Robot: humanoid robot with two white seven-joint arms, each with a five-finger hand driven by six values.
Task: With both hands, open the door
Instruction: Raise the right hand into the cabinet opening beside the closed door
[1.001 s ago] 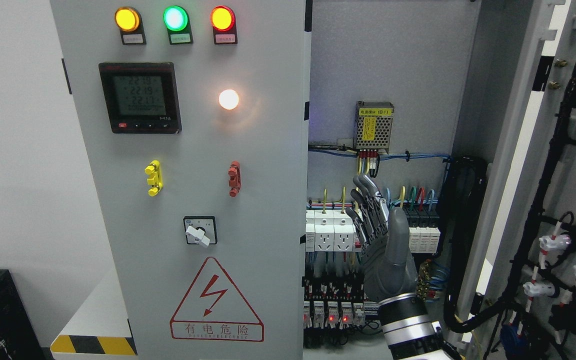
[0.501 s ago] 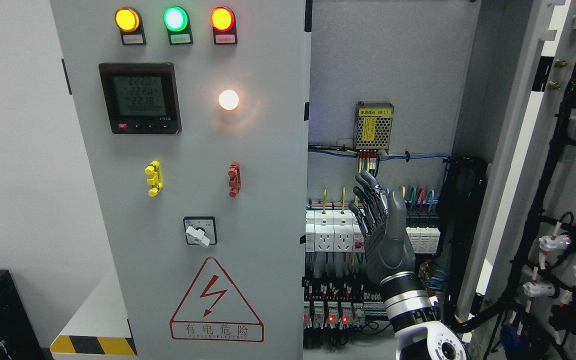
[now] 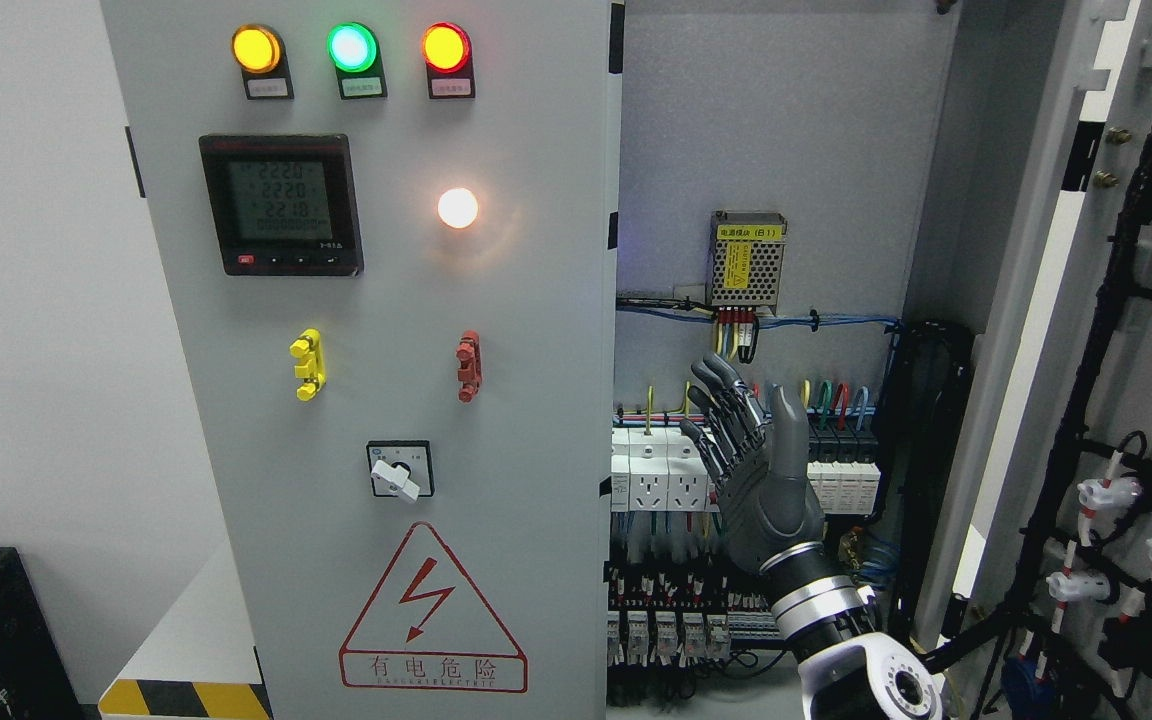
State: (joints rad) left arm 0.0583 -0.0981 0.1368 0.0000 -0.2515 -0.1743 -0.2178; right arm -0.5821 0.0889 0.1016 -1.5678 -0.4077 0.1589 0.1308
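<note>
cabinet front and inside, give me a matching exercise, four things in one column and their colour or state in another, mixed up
Things:
1. middle lamp in the top row
2. left clip on the door
3. right door
4. right robot hand

Colour or state:
A. swung open
B. yellow
C. fingers spread, holding nothing
D. lit green

Pairs: 1-D, 2-B, 3-A, 4-C
</note>
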